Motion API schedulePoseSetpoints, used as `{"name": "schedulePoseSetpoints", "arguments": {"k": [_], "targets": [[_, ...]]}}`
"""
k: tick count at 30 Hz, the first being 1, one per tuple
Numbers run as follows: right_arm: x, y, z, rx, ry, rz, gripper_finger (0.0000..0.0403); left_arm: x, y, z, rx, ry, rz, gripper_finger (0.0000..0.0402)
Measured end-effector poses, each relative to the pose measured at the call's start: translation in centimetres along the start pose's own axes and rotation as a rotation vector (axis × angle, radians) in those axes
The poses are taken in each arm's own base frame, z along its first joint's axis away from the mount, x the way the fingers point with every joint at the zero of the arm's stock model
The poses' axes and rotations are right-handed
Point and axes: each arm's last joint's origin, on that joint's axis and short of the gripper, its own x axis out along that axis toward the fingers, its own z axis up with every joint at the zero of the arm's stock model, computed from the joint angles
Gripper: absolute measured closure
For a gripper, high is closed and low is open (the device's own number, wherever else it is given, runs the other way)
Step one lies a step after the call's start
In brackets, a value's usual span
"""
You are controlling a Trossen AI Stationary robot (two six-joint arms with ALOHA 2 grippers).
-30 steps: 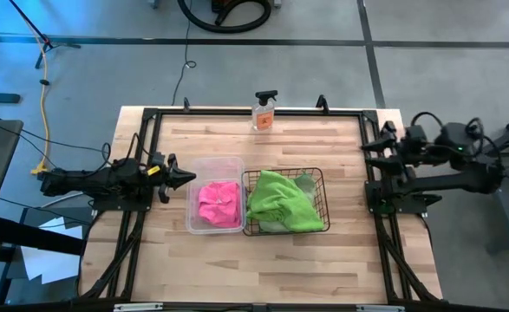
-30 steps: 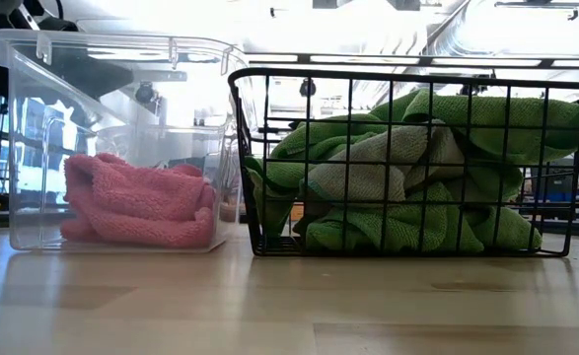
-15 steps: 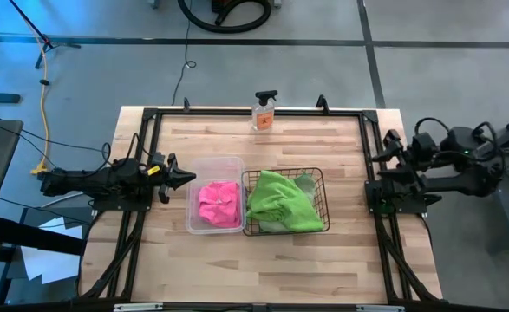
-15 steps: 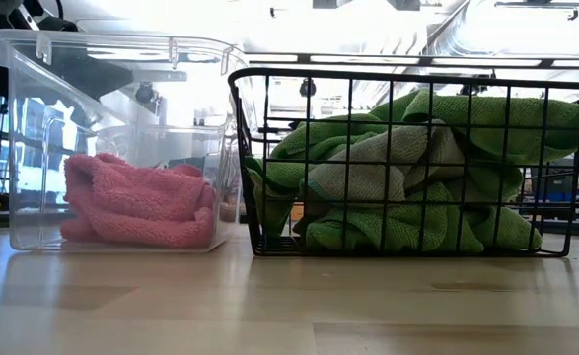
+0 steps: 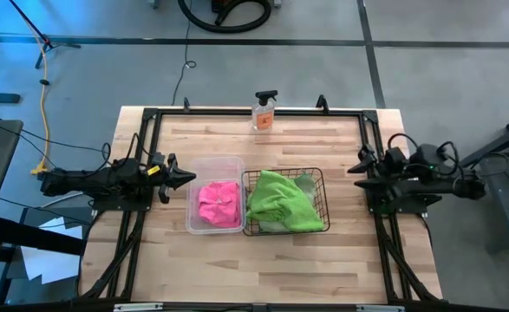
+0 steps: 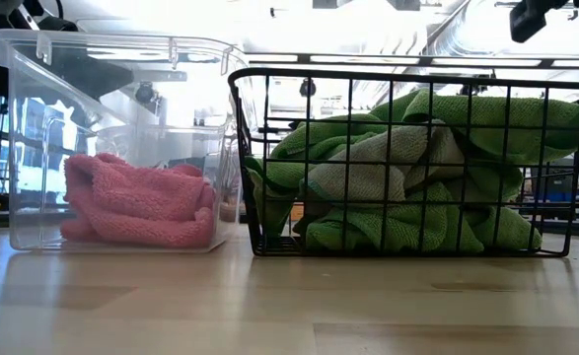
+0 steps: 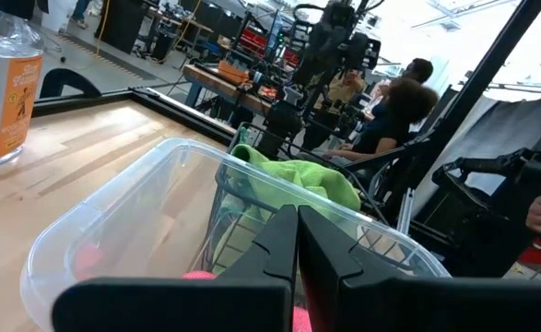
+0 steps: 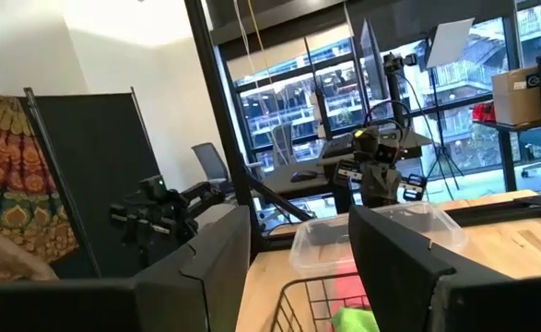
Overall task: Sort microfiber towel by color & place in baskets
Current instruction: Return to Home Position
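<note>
Counter (image 5: 263, 260) carries wire basket (image 5: 324, 201) with green towels (image 5: 280, 204), just beside clear tub (image 5: 215, 161) with pink towel (image 5: 219, 202). Right gripper (image 5: 359, 166) has folded back high to the counter's right edge, fingers spread, empty; left gripper (image 5: 185, 178) waits by the tub, fingers pressed together. Sorting looks finished.

The table (image 5: 263, 260) is lit evenly from above; glare from ceiling lights (image 6: 368, 18) is seen above the clear tub (image 6: 33, 118), at the low view's top.
</note>
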Motion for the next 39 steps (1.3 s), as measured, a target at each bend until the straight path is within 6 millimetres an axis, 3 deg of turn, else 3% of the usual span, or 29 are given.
{"name": "schedulePoseSetpoints", "arguments": {"k": [7, 18, 30, 39], "targets": [[-0.7, -0.4, -1.5, -0.026, -0.026, -0.034, 0.0242, 0.0, 0.0, 0.0, 0.0, 0.0, 0.0, 0.0401], [0.4, -2.0, -5.5, -0.038, -0.044, -0.079, 0.0285, 0.0, 0.0, 0.0, 0.0, -0.001, 0.0, 0.0401], [0.6, -3.2, -8.5, -0.096, -0.033, -0.172, 0.0396, 0.0, 0.0, 0.0, 0.0, -0.001, 0.0, 0.0401], [0.6, -3.6, -9.9, -0.117, 0.062, -0.198, 0.04, 0.0, 0.0, 0.0, 0.0, -0.001, 0.0, 0.0401]]}}
